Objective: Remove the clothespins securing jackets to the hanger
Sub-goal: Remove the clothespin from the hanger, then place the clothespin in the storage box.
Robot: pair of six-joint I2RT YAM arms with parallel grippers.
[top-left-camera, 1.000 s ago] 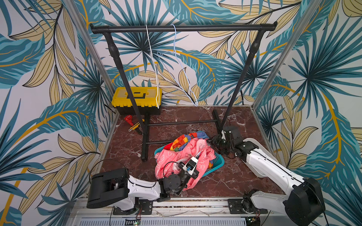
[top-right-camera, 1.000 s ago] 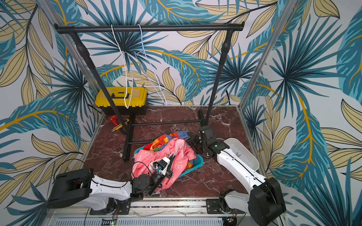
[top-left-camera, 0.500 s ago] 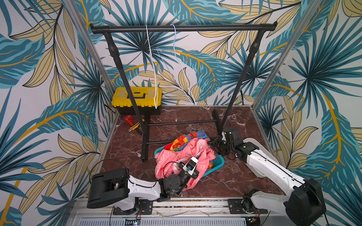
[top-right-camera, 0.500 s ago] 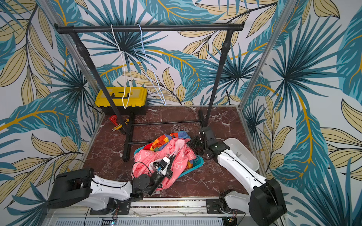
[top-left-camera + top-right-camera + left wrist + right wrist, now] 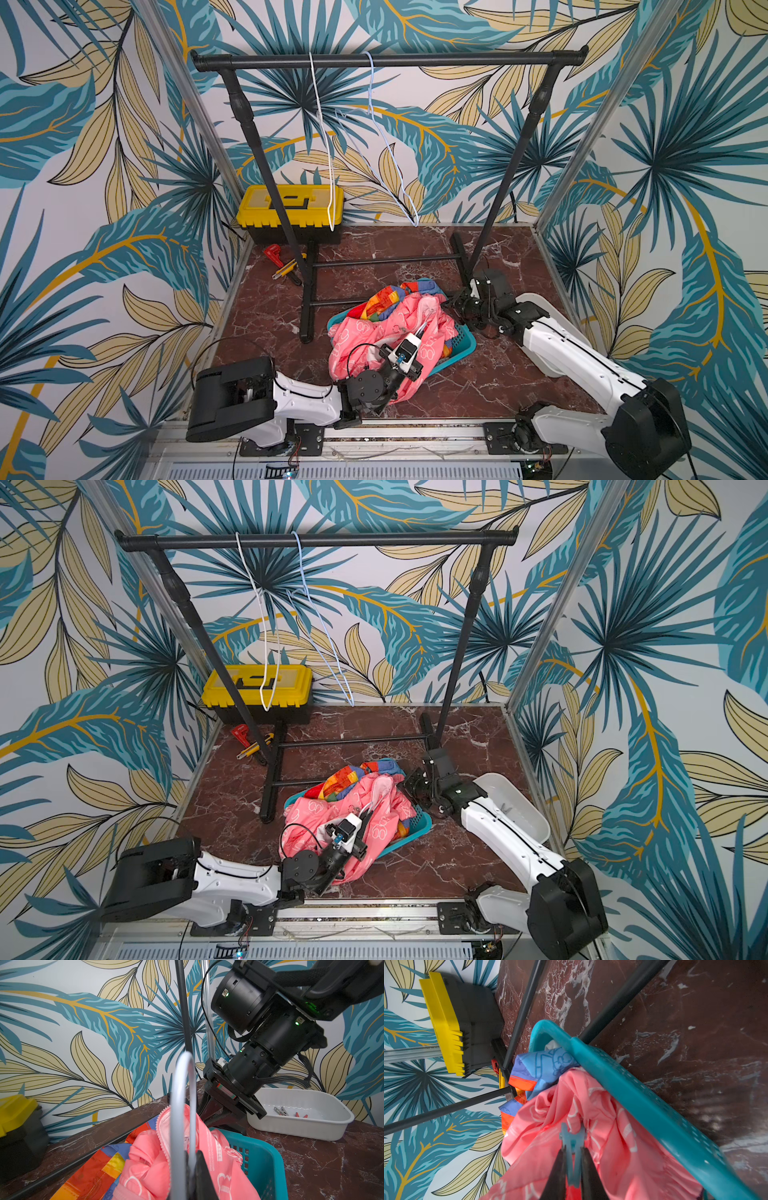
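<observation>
On the pink jacket, white lettering blurs beyond reading.

no legible text or labels

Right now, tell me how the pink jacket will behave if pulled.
Likely floppy: the pink jacket lies crumpled in folds in the basket. Probably light and slippery, being thin and shiny. It may lift along with the light blue clothespin that the right gripper pinches.

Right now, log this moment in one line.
left jaws: shut on white hanger | right jaws: shut on light blue clothespin | clothespin: on pink jacket
</observation>
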